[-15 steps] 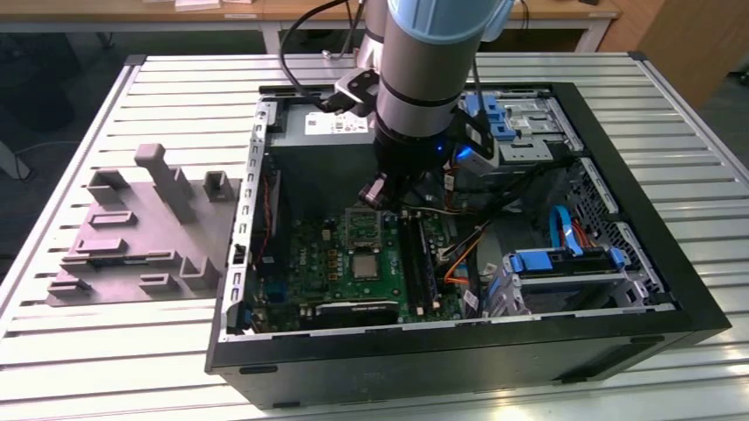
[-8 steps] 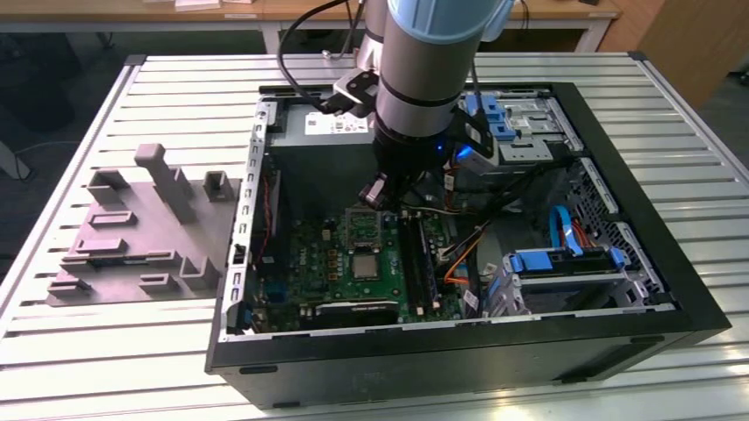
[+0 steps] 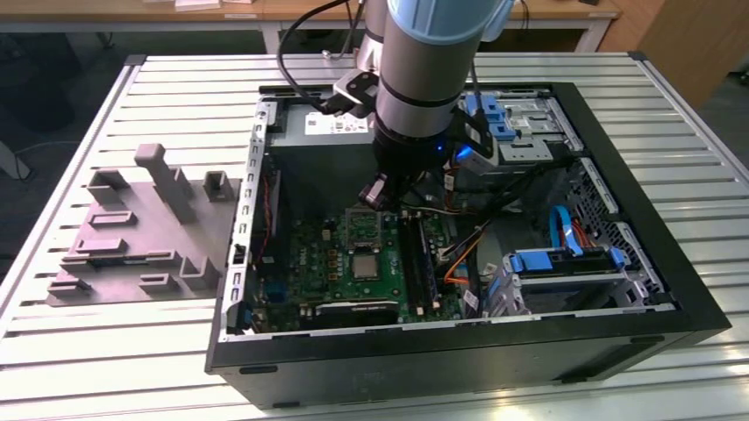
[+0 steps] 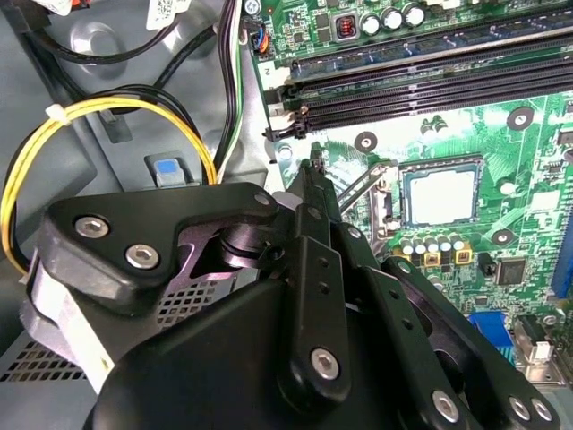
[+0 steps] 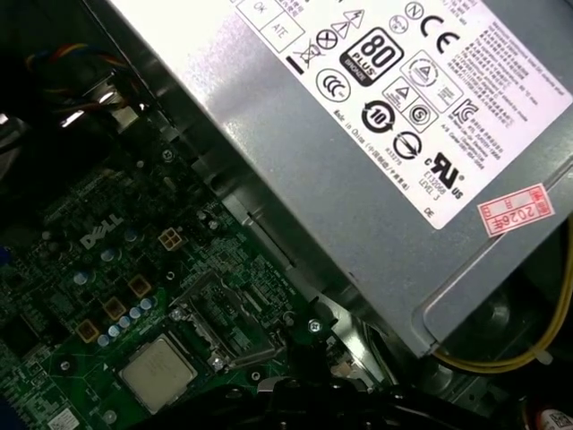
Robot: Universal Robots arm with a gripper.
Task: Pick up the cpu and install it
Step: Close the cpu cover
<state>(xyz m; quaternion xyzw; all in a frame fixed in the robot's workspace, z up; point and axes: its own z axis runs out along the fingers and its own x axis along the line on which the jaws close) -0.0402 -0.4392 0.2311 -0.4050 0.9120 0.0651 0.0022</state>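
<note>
The cpu [image 3: 367,266] [image 4: 441,197] [image 5: 159,372], a small pale silver square, lies flat in its socket on the green motherboard [image 3: 339,272] inside the open computer case. The metal socket bracket [image 3: 365,224] [image 4: 365,193] [image 5: 224,315] stands swung up beside it, on the side toward the power supply. My gripper [image 3: 384,203] [image 4: 311,175] [image 5: 313,330] hangs just above that raised bracket. Its fingers are shut to a narrow tip at the bracket's edge. Nothing shows held between them, and the cpu lies apart from them.
The grey power supply box [image 3: 322,153] [image 5: 358,134] sits close behind the gripper. Memory slots [image 4: 430,81], yellow and black cables [image 4: 98,112] and blue drive caddies [image 3: 562,261] crowd the case. A grey moulded tray [image 3: 129,241] stands on the slatted table at the exterior view's left.
</note>
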